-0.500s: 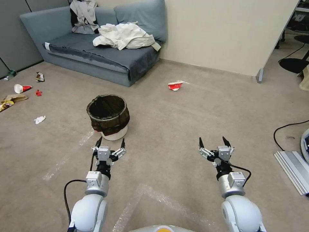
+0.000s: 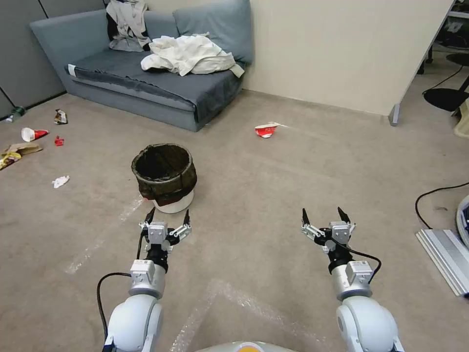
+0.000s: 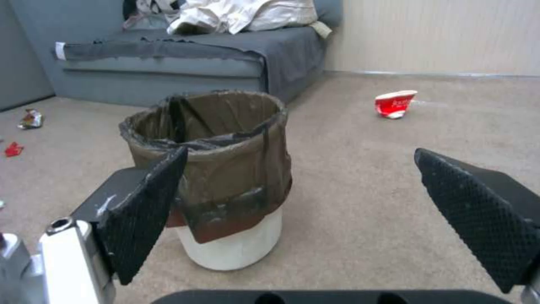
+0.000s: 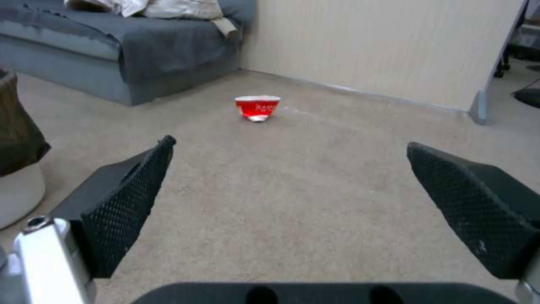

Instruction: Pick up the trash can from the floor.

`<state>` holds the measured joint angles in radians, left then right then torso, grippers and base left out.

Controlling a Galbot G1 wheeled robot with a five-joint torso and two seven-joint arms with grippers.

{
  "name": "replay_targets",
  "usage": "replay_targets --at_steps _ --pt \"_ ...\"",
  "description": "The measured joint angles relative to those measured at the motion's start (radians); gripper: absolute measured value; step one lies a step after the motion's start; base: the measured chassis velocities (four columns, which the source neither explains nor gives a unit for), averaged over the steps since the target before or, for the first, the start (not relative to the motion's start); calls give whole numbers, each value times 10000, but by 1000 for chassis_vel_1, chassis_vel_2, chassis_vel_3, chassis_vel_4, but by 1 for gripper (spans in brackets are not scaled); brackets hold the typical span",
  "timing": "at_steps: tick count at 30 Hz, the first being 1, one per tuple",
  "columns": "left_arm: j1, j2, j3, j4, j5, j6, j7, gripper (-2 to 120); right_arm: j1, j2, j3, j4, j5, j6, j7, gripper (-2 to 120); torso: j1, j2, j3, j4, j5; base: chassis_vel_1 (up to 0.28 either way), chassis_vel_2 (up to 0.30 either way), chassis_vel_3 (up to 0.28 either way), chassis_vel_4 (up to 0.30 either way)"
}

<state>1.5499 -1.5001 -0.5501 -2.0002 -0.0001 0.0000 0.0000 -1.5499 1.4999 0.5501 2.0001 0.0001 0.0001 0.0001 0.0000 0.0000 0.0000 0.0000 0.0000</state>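
Nothing has shifted: the left end effector (image 2: 166, 216) still hovers released just near of the trash can (image 2: 164, 176) on the floor (image 2: 273, 181), right end effector (image 2: 326, 215) likewise released, so the grasp remains unstarted.

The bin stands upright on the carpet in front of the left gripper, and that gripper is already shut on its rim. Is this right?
Not quite. The bin does stand upright on the carpet before the left gripper, but its jaws are open and short of the rim, holding nothing. The left wrist view shows it.

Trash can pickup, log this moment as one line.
trash can: upright on floor, untouched | left claw: open, just short of can | right claw: open, idle over carpet
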Motion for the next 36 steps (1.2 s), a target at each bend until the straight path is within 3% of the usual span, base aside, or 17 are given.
replay_targets --at_steps 21,24,26,29,30,32,36 --pt "59 6 -17 -76 -12 -4 -3 100 -55 13 -5 68 7 -9 15 100 0 0 0 0 0 0 0 0 0" --pt "483 71 -166 -657 -160 -13 -39 100 -267 62 -33 405 52 -50 72 100 0 0 0 -6 -3 0 0 0 0" --pt "554 74 -176 -743 -160 -20 -43 100 -259 52 -17 383 51 -53 74 100 0 0 0 4 3 0 0 0 0" --pt "629 54 -131 -704 -133 -20 -31 100 -750 186 -90 1162 182 -165 238 100 0 0 0 -7 -13 0 0 0 0" --pt "928 109 -267 -1132 -238 -21 -65 100 -1106 288 -162 1687 293 -274 352 100 0 0 0 -3 8 0 0 0 0" --pt "1237 153 -381 -1540 -347 -23 -95 100 -1426 378 -204 2219 389 -366 467 100 0 0 0 0 -6 0 0 0 0" --pt "2528 356 -886 -3279 -809 -44 -261 100 -2511 690 -377 3914 715 -663 850 100 -1 0 -1 -3 -3 0 0 0 0"
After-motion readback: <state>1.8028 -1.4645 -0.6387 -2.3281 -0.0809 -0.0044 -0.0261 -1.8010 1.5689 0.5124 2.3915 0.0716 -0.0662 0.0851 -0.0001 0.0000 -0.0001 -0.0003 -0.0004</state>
